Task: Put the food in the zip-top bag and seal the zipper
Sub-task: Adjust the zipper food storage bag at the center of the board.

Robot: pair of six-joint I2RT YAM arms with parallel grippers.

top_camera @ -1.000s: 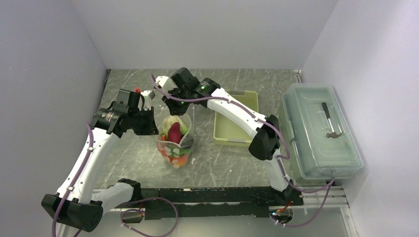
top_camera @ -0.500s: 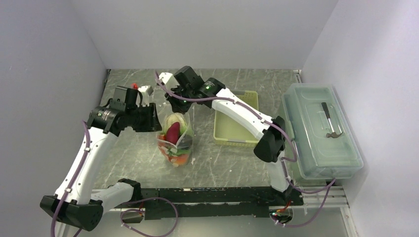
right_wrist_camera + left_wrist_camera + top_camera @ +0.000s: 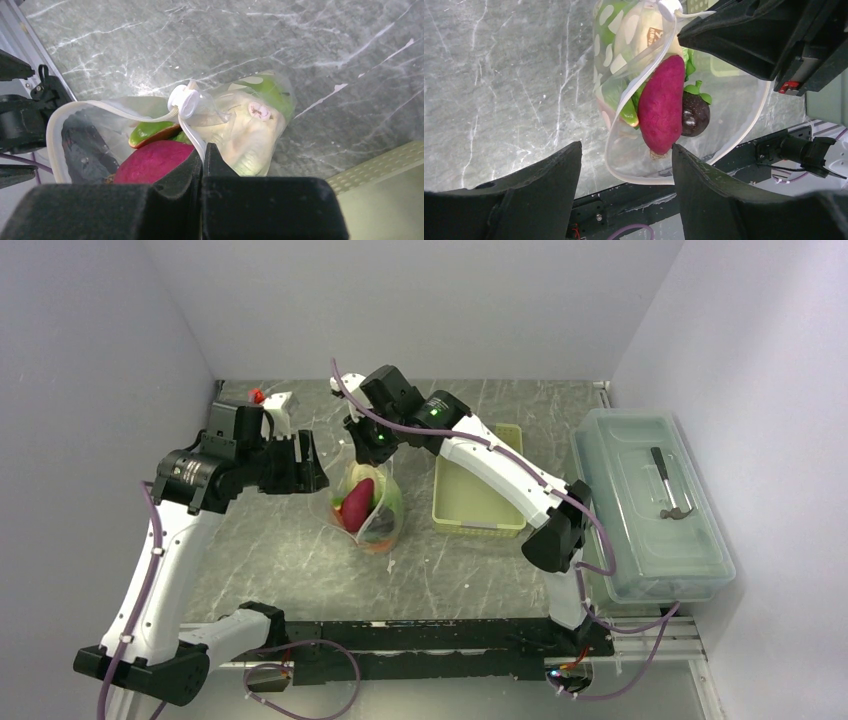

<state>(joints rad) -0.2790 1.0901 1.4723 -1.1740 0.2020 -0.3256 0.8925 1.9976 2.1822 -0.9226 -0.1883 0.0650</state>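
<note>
So, zip-top bag [image 3: 365, 510]: mid-table, between the two arms and just left of the basket, with its mouth gaping open.
Food in bag: a magenta tuber [image 3: 663, 107] on top, a dark round fruit [image 3: 694, 115] with a green cap touching it, green leafy pieces [image 3: 626, 112] and a pale lumpy item [image 3: 245, 135] behind.
Zipper [image 3: 115, 106]: the whitish strip curves around the open mouth, unsealed.
Right gripper [image 3: 204, 152]: fingers clenched on the zipper at the far side of the bag's mouth.
Left gripper [image 3: 625, 150]: fingers spread wide, holding nothing, just beside the bag's left side.
Basket [image 3: 478, 525]: yellow-green, on the table [image 3: 280, 560].
Box [image 3: 650, 570]: clear and lidded, at the right edge; a hammer-like tool [image 3: 665, 485] lies on the lid.
</note>
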